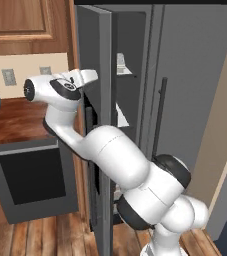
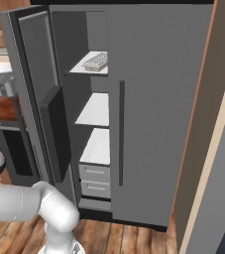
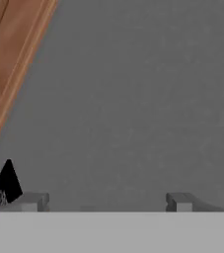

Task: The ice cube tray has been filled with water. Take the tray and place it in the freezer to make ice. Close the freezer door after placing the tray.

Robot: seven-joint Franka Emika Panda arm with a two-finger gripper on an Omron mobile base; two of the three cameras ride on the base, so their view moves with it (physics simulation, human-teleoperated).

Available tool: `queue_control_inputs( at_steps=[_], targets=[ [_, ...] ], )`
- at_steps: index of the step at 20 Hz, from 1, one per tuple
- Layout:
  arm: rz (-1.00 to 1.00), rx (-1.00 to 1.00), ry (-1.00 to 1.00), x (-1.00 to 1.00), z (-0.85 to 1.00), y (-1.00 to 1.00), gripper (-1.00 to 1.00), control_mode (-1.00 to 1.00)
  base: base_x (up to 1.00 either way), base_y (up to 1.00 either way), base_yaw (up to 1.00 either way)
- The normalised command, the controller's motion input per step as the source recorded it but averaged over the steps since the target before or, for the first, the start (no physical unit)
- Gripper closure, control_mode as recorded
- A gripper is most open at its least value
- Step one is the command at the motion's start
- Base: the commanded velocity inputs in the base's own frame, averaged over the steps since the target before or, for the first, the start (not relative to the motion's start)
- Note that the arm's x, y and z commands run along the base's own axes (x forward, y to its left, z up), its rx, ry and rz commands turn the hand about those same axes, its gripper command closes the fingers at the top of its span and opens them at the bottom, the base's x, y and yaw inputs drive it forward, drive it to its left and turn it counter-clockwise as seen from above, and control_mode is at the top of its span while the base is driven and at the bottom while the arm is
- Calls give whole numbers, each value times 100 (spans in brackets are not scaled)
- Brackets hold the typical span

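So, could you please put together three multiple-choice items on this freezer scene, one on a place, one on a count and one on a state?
1. Where does the ice cube tray lie?
A. on the top shelf inside the freezer
B. on the wooden counter
C. in the lowest drawer

2. How many drawers sit under the freezer's lowest shelf?
A. none
B. two
C. five

3. How does the freezer door stand?
A. shut flush
B. taken off
C. swung open

Key:
1 A, since the right base view shows the gridded tray on the uppermost white shelf.
2 B, since two white drawer fronts are stacked under the lowest shelf in that view.
3 C, since the door stands out from the cabinet and the shelves are exposed.

The pincer has its tips wide apart in the hand view, facing a plain grey surface.
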Motion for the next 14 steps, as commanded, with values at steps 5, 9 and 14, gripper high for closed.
queue_control_inputs(
  at_steps=[5,9,14],
  targets=[
    [-27,0,0,0,-6,-100,-100,-100,0,0,0],
    [-23,0,0,0,-2,-100,-100,-100,0,0,0],
    [-13,0,-5,0,0,-100,-100,-100,0,0,0]
  ],
)
